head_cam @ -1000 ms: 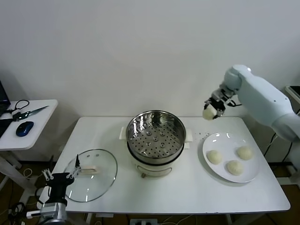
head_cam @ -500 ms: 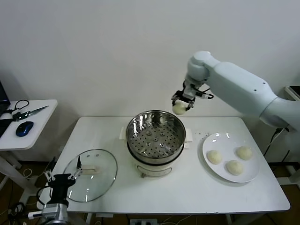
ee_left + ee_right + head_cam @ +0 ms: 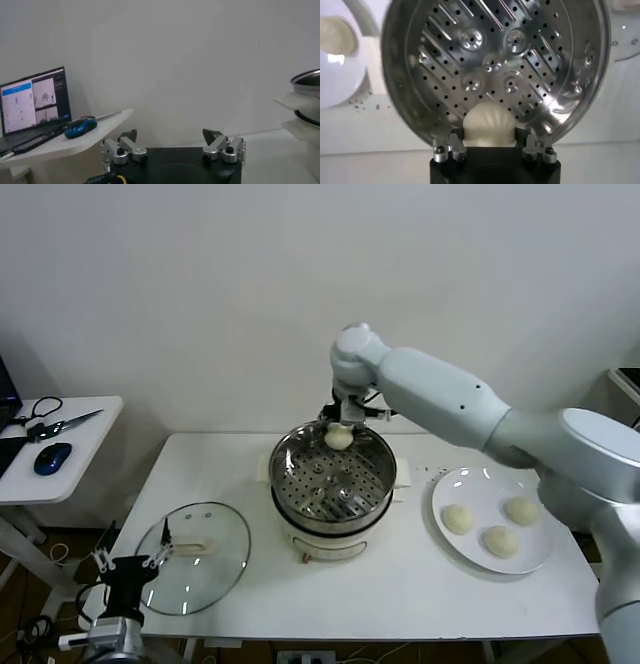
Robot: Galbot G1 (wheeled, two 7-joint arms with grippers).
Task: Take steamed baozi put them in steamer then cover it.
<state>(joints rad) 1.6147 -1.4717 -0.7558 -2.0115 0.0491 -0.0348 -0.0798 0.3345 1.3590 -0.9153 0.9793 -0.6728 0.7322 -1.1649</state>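
The shiny round steamer (image 3: 333, 484) with a perforated tray stands at the table's middle on a white base. My right gripper (image 3: 340, 436) is shut on a cream-white baozi (image 3: 489, 124) and holds it over the steamer's far rim, above the tray (image 3: 495, 65). Three more baozi (image 3: 458, 518) (image 3: 501, 541) (image 3: 521, 509) lie on the white plate (image 3: 455, 549) at the right. My left gripper (image 3: 125, 569) is open and empty, raised above the table's front left corner by the glass lid (image 3: 195, 556); its jaws stand wide apart in the left wrist view (image 3: 172, 145).
The glass lid lies flat on the table left of the steamer. A small side table (image 3: 60, 449) with a blue mouse and scissors stands at the far left. A laptop (image 3: 32, 107) shows in the left wrist view.
My right gripper has carried the baozi leftward from above the plate to just over the steamer's far rim and lowered it. The left arm has not moved.
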